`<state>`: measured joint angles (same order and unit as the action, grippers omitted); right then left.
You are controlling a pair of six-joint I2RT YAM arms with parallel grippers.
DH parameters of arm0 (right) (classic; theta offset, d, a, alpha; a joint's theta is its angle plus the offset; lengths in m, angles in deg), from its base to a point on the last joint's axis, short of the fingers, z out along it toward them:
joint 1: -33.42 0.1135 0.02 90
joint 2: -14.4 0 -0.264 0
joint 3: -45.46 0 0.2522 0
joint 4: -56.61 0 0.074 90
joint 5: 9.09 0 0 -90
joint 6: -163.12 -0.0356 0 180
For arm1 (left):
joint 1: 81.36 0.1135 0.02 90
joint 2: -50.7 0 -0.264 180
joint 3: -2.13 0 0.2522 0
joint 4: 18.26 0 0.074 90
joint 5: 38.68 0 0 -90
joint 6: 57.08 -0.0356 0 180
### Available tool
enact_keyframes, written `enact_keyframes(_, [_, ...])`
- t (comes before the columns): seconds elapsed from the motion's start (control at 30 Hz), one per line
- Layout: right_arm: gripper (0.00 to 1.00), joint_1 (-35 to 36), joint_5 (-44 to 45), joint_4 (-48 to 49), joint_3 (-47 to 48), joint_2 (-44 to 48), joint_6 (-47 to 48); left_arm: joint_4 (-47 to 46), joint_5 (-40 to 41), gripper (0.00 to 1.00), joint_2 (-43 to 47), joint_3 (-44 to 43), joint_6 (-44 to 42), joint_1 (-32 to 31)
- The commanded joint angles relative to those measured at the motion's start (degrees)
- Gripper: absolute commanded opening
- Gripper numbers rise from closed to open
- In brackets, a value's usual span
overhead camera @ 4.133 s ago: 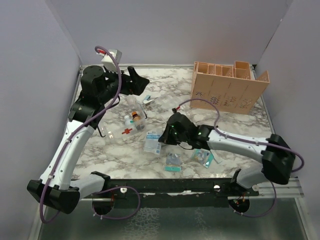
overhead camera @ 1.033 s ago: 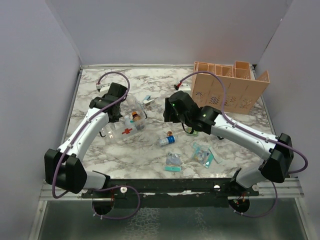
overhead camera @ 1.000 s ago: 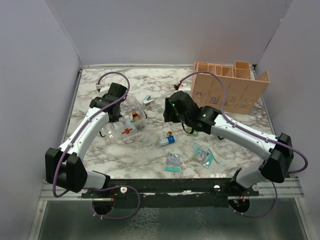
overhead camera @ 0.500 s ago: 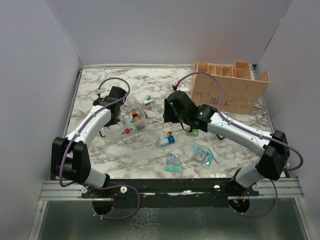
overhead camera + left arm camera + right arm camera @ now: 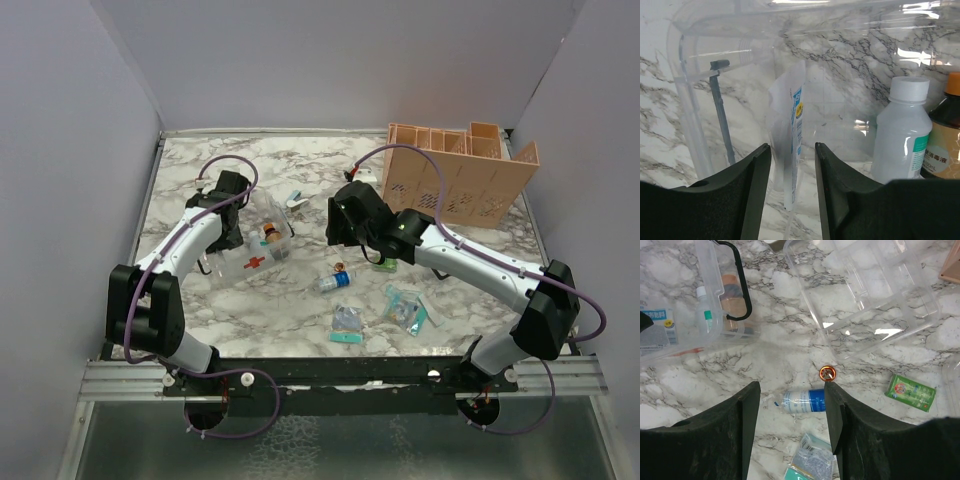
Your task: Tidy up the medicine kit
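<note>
The medicine kit point(image 5: 252, 247) is a clear box with a black handle point(image 5: 738, 284), lying open at the left of the marble table. My left gripper point(image 5: 228, 228) reaches into it. In the left wrist view a white packet with blue print point(image 5: 796, 131) stands on edge inside the kit between the left gripper's point(image 5: 792, 150) open jaws, with a gap on each side. A white bottle point(image 5: 902, 131) and an amber bottle point(image 5: 945, 137) stand beside it. My right gripper point(image 5: 342, 228) hovers open and empty over mid-table, above a blue-and-white bottle point(image 5: 805, 400) lying on its side.
A peach slotted organizer point(image 5: 455, 178) stands at the back right. A clear tray point(image 5: 865, 295) lies under the right arm. A small orange cap point(image 5: 827, 373), a green box point(image 5: 910, 391) and several packets point(image 5: 405, 308) are scattered on the near table.
The left gripper's jaws have come down and are open around the white packet, which now stands inside the kit. The right gripper has risen, moved sideways and opened.
</note>
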<state>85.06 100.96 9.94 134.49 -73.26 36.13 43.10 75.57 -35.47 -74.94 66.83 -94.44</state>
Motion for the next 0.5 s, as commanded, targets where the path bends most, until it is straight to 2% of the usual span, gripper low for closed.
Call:
enact_keyframes(0.0, [0.54,-0.19,-0.13,1.22,0.78,0.12,-0.20,-1.93,-5.36,0.44,-0.23,-1.52,-1.11,0.39])
enact_keyframes(0.27, [0.54,-0.18,0.35,0.83,0.44,0.51,-0.51,-2.46,-10.78,0.47,-0.13,-4.00,-1.15,0.67])
enact_keyframes(0.47, [0.54,-0.22,0.74,0.74,-0.06,0.91,-0.74,-3.51,-10.80,0.50,0.48,-4.49,-1.40,1.29])
